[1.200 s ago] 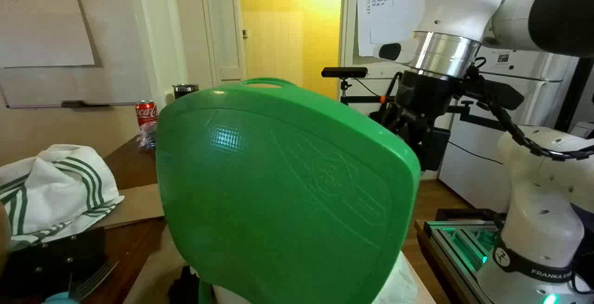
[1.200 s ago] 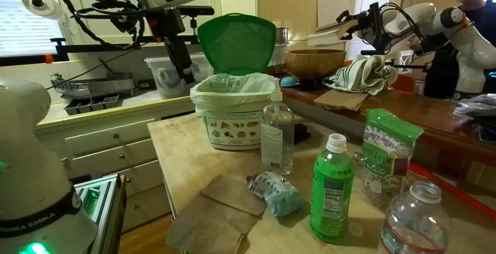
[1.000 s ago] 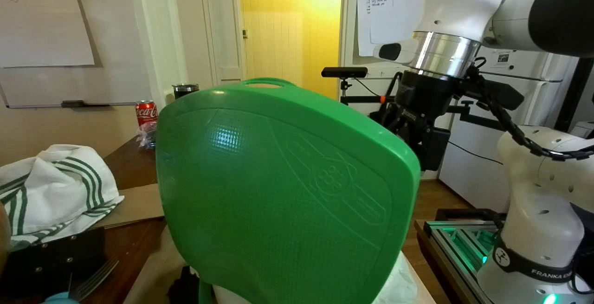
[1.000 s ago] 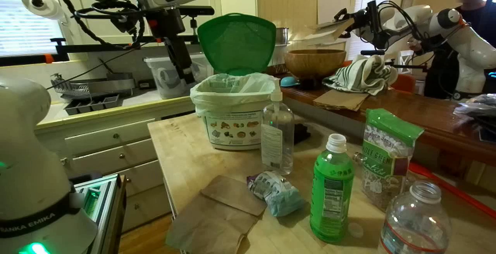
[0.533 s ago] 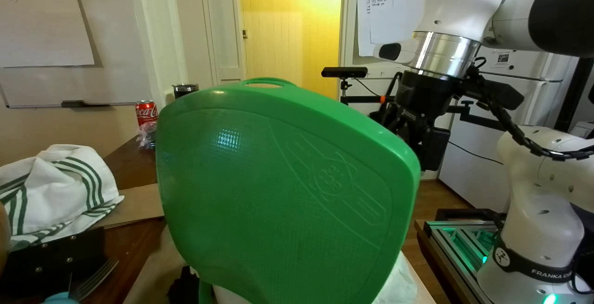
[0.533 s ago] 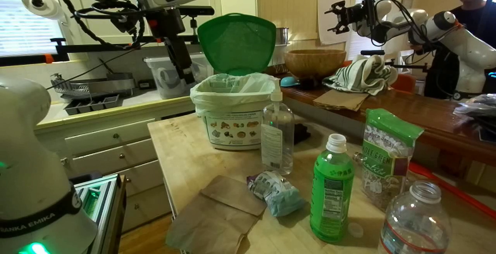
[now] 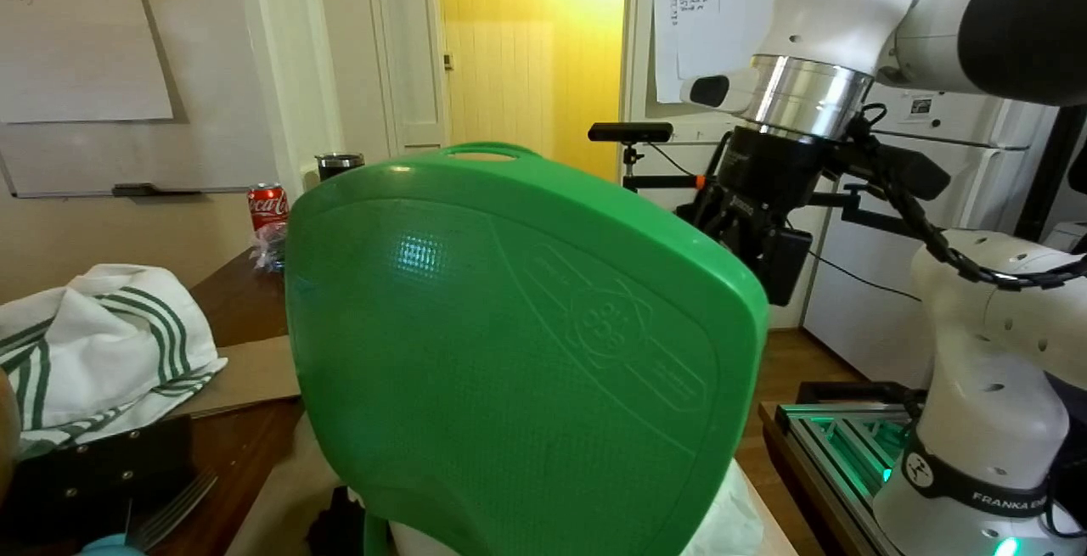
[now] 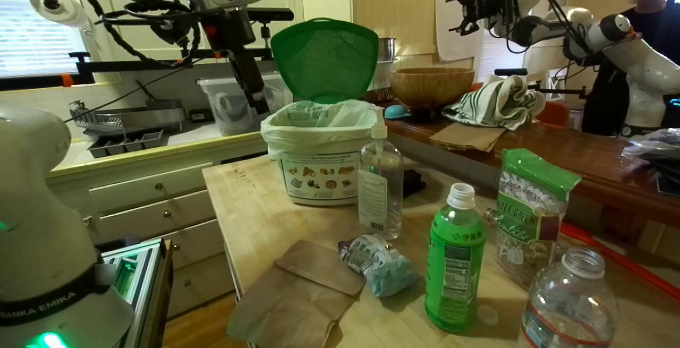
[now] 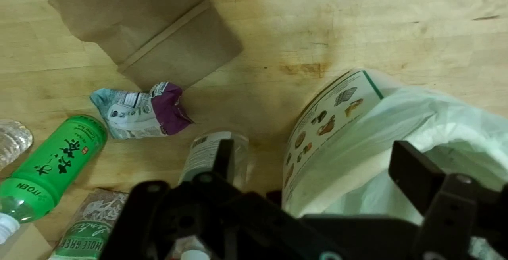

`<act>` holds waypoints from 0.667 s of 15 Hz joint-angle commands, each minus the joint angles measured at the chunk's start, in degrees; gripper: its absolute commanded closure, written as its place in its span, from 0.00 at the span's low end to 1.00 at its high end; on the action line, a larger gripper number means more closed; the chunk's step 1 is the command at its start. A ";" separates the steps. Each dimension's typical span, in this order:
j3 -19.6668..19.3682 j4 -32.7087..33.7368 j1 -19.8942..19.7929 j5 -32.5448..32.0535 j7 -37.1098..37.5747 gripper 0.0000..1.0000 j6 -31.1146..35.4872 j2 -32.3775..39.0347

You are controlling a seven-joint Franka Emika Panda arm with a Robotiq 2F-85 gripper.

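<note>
My gripper [image 9: 311,155] stands open, its fingers wide apart with nothing between them. In the wrist view, one finger overlaps the clear pump bottle [image 9: 200,155] and the other overlaps the mouth of the lined bin [image 9: 317,141], both well below. In an exterior view the fingertips hang at the near-left side of the bin [image 8: 321,194], above its rim. A pale green liner [image 8: 319,133] covers that rim. The bin's green lid [image 8: 325,56] is raised upright; from behind, the lid [image 7: 526,327] hides part of the gripper.
On the wooden table lie a brown paper bag [image 8: 303,295] and a crumpled wrapper [image 8: 380,265]. A green tea bottle [image 8: 454,268], a lentil bag [image 8: 531,220] and a clear bottle [image 8: 568,305] stand nearby. A second arm [image 8: 563,29] is beyond the counter.
My arm stays still, then shifts slightly just now, leftward in the view behind the lid. The distant second arm has let go of a book-like thing and risen. The table objects have not moved.
</note>
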 commanded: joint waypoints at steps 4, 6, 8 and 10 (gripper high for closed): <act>-2.87 1.92 -9.03 -3.30 4.99 0.00 12.67 6.86; -3.67 2.99 -11.60 -4.36 5.44 0.00 17.03 9.82; -4.28 5.12 -13.77 -5.33 6.00 0.00 19.83 13.36; -4.29 7.24 -15.68 -6.47 6.90 0.00 21.79 16.85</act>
